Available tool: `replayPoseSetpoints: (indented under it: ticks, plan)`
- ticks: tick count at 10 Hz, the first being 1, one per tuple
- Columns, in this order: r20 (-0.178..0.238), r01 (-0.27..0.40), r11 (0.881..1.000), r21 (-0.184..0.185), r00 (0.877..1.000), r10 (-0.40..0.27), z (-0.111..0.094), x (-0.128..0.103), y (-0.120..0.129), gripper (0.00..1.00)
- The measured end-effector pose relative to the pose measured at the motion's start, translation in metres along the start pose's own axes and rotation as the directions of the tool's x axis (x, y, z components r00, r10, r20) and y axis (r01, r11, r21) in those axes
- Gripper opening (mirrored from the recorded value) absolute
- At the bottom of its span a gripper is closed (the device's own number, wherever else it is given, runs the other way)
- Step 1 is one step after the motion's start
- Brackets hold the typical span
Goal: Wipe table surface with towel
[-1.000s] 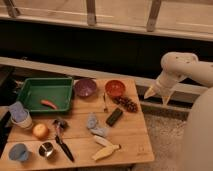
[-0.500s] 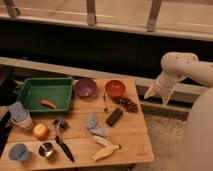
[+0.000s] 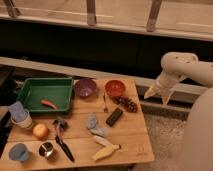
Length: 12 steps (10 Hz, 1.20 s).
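Observation:
A small crumpled grey-blue towel (image 3: 96, 125) lies near the middle of the wooden table (image 3: 131, 131). My gripper (image 3: 156, 96) hangs at the end of the white arm (image 3: 180, 67), off the table's right edge and level with its far end. It is well apart from the towel and holds nothing that I can see.
On the table: a green tray (image 3: 44, 92) with a carrot-like piece, a purple bowl (image 3: 85, 87), an orange bowl (image 3: 115, 88), a pine cone (image 3: 128, 104), a fork, a black block (image 3: 114, 116), a banana (image 3: 104, 150), an orange, cups, a black tool.

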Motion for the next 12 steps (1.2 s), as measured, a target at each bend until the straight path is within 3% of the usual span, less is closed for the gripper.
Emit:
replayPoseSetpoints:
  ticks: [4, 7, 10, 12]
  plan:
    - [0.006, 0.015, 1.000, 0.009, 1.000, -0.015, -0.002, 0.000, 0.000, 0.64]
    - [-0.001, 0.104, 0.994, 0.016, 0.995, -0.104, -0.003, 0.008, 0.030, 0.64]
    - [-0.022, 0.219, 0.976, -0.018, 0.975, -0.219, 0.006, 0.034, 0.096, 0.64]
    - [-0.033, 0.311, 0.948, -0.060, 0.949, -0.314, 0.017, 0.067, 0.153, 0.64]
